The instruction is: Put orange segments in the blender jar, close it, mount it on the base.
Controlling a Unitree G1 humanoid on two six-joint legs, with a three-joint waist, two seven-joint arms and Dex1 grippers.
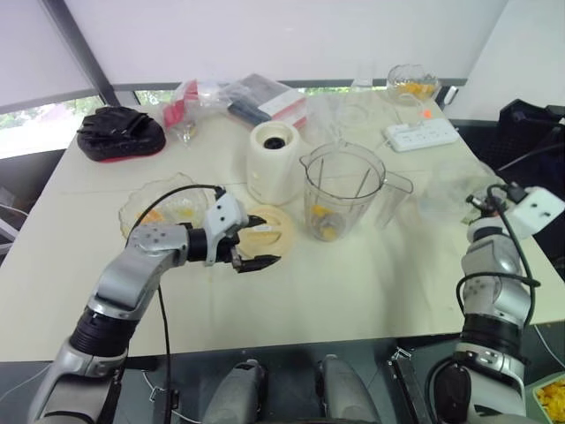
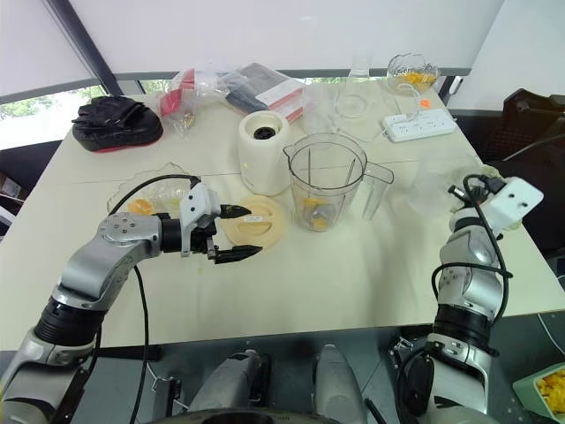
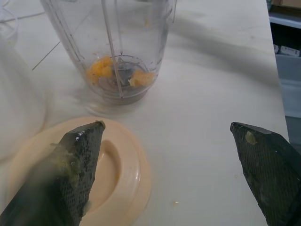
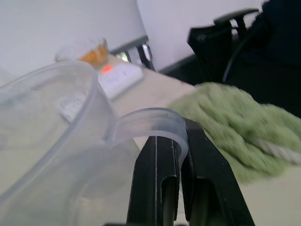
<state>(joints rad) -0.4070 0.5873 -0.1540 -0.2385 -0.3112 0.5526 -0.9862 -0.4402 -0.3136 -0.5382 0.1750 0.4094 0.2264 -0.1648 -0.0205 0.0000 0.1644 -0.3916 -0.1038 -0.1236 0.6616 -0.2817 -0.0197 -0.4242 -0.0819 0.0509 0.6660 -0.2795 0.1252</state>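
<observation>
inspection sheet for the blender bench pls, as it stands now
Surface: cream table; orange speck beside the lid.
Job's things: blender jar upright and open, orange segments at its bottom; lid flat on the table; base with nothing mounted; glass bowl holding orange pieces.
Clutter: black bag, packets, clear jug, second bowl at the far edge.
Grippers: left gripper open, one finger over the lid, pulp on fingers; right gripper shut on the clear jug's handle.
Cables: power strip, orange patch just behind it.
Surroundings: window behind; black chair; green cloth.
</observation>
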